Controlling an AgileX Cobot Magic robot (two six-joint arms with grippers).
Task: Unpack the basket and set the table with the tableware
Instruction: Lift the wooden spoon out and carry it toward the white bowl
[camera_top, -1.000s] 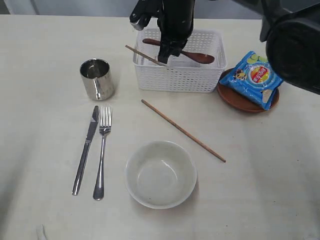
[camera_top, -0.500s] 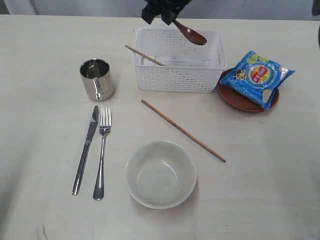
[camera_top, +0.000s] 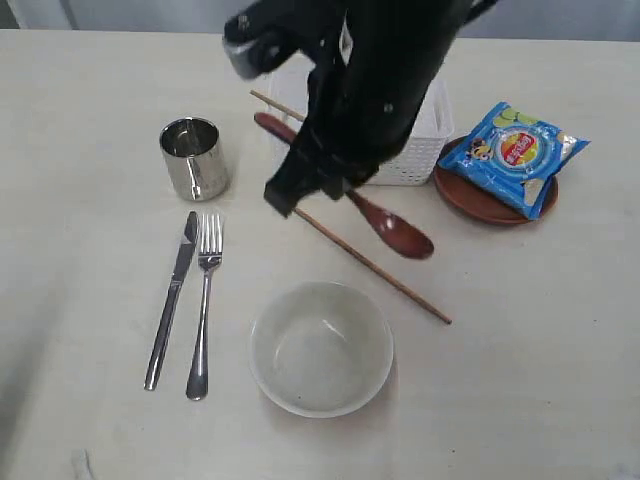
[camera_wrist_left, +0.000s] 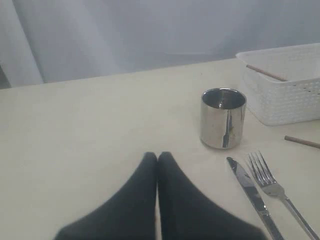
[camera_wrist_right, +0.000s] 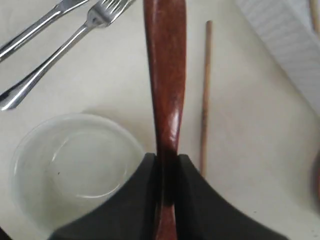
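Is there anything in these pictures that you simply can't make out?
Exterior view: the arm covers most of the basket, so its inside is hidden; only one chopstick tip pokes out.
Exterior view: the arm also hides the middle of the spoon.
Exterior view: the chips bag covers most of the plate.
Right wrist view: the spoon's far end is cut off by the picture's edge.

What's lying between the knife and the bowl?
Only the fork, lying alongside the knife, left of the bowl; the exterior view shows it.
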